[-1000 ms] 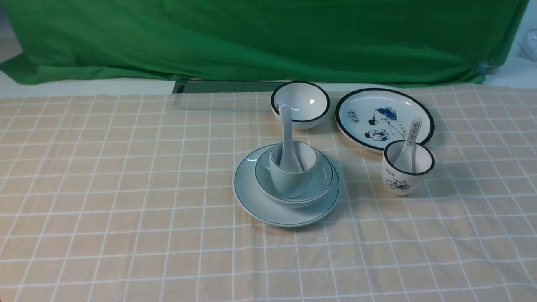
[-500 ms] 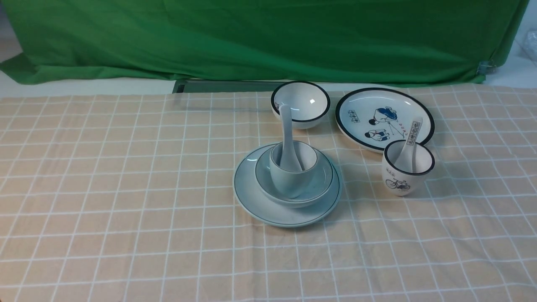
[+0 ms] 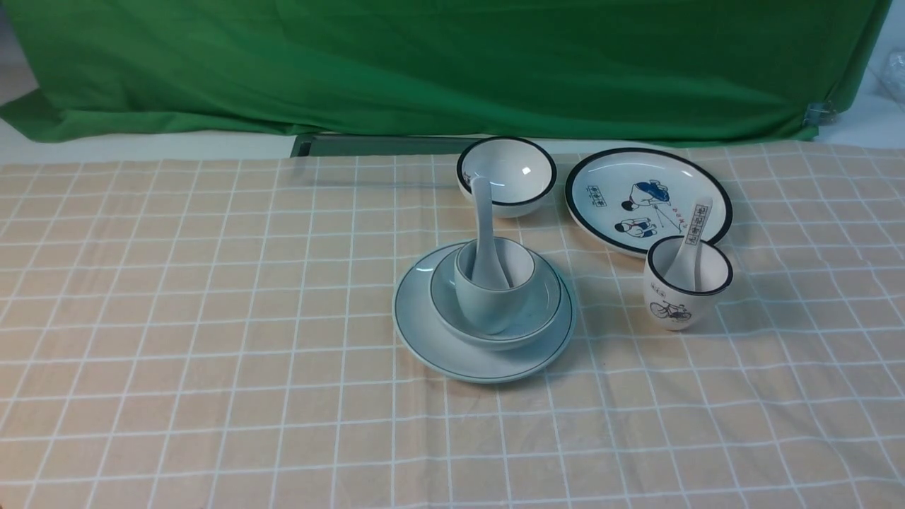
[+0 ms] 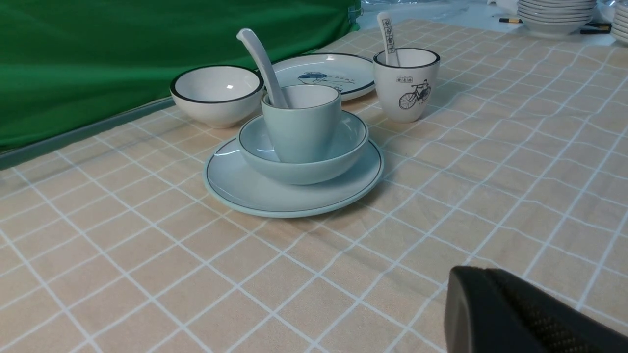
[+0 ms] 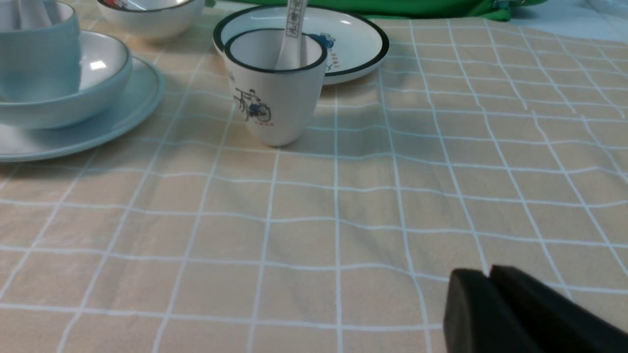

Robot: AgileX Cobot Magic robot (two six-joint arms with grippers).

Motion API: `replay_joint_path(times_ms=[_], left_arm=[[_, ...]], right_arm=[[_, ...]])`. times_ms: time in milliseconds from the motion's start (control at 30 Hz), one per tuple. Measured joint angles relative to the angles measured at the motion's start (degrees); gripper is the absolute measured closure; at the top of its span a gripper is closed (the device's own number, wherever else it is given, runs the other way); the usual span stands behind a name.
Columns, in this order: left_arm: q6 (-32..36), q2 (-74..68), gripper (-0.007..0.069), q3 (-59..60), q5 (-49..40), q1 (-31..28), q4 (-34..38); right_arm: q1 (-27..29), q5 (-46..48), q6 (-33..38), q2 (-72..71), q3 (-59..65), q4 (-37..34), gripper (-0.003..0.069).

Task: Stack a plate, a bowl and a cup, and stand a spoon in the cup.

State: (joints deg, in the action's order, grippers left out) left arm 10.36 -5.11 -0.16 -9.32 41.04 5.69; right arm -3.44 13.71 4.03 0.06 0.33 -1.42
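Observation:
The pale blue plate (image 3: 424, 332) lies at the table's middle. The shallow pale blue bowl (image 3: 541, 311) sits on it, the plain cup (image 3: 488, 304) stands in the bowl, and the plain spoon (image 3: 484, 212) stands in the cup, handle leaning back. The stack also shows in the left wrist view: plate (image 4: 245, 189), bowl (image 4: 304, 169), cup (image 4: 301, 130), spoon (image 4: 260, 54). Neither arm shows in the front view. My left gripper (image 4: 483, 274) is shut and empty, low over the cloth, well short of the stack. My right gripper (image 5: 488, 274) is empty and just starting to open.
A black-rimmed bowl (image 3: 506, 175) and a cartoon plate (image 3: 647, 198) lie behind the stack. A bicycle cup (image 3: 686, 283) with a labelled spoon (image 3: 693, 237) stands to the right. A green cloth (image 3: 452, 63) hangs at the back. Stacked plates (image 4: 554, 14) stand beyond the checked cloth.

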Motion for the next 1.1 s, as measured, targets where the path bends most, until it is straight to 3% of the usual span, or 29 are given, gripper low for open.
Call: replay_joint_path(times_ms=[200, 333, 433, 467, 533, 633, 1100], left_arm=[[0.5, 0.0, 0.0622, 0.0, 3.8, -2.3, -0.5], [0.5, 0.7, 0.0621, 0.0, 11.5, -13.6, 1.0], [-1.0, 2.5, 0.0621, 0.2, 11.8, -22.7, 1.7], [-2.2, 4.0, 0.0621, 0.4, 10.4, -27.9, 2.5], [-3.2, 4.7, 0.0621, 0.4, 9.3, -30.7, 2.6], [-4.7, 5.2, 0.0621, 0.5, -1.5, -37.1, 3.1], [-4.9, 5.2, 0.0621, 0.6, -3.9, -38.7, 4.0]], right_arm=[[0.0, 0.0, 0.0, 0.0, 0.0, 0.0, 0.0562], [0.0, 0.0, 0.0, 0.0, 0.0, 0.0, 0.0551], [0.0, 0.0, 0.0, 0.0, 0.0, 0.0, 0.0547], [0.0, 0.0, 0.0, 0.0, 0.0, 0.0, 0.0542], [0.0, 0.0, 0.0, 0.0, 0.0, 0.0, 0.0539], [0.0, 0.0, 0.0, 0.0, 0.0, 0.0, 0.0533], [0.0, -0.1, 0.1, 0.0, 0.0, 0.0, 0.0526]])
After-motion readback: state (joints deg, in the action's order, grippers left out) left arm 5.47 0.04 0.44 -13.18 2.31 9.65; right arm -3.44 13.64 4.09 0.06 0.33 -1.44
